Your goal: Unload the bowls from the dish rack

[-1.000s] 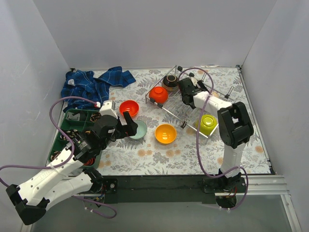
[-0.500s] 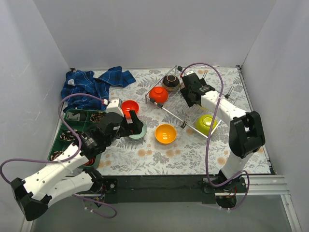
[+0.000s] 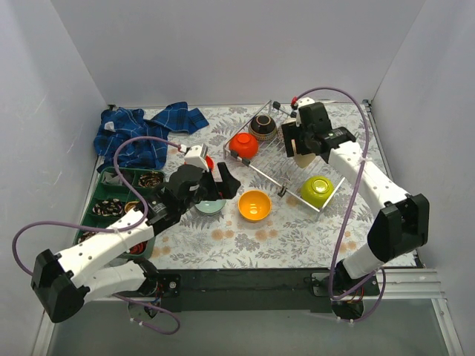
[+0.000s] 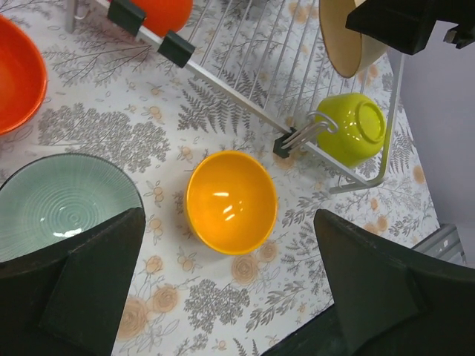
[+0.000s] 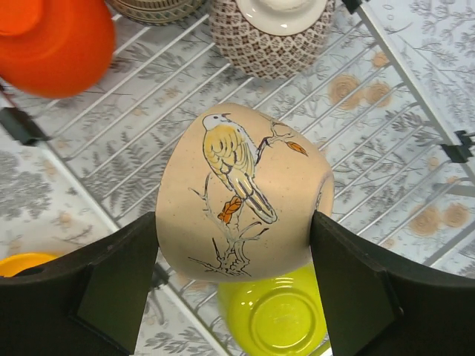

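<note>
The silver wire dish rack [image 3: 276, 165] stands at the back right. It holds a red-orange bowl [image 3: 243, 144], a dark brown bowl [image 3: 261, 126], a white-brown patterned bowl [image 5: 271, 33] and a lime green bowl [image 3: 318, 190]. My right gripper [image 3: 303, 142] is shut on the beige bird-painted bowl [image 5: 241, 196] and holds it above the rack. A yellow-orange bowl [image 4: 231, 201], a pale mint bowl [image 4: 59, 204] and a second red-orange bowl [image 4: 11, 70] sit on the table. My left gripper [image 4: 230, 289] is open and empty above the mint and yellow-orange bowls.
A blue checked cloth [image 3: 148, 126] lies at the back left. A green compartment tray [image 3: 111, 200] with small items sits at the left edge. Grey walls close in the table on three sides.
My right gripper has risen from the rack with the beige bowl. My left gripper has moved right, from over the mint bowl toward the yellow-orange bowl.
</note>
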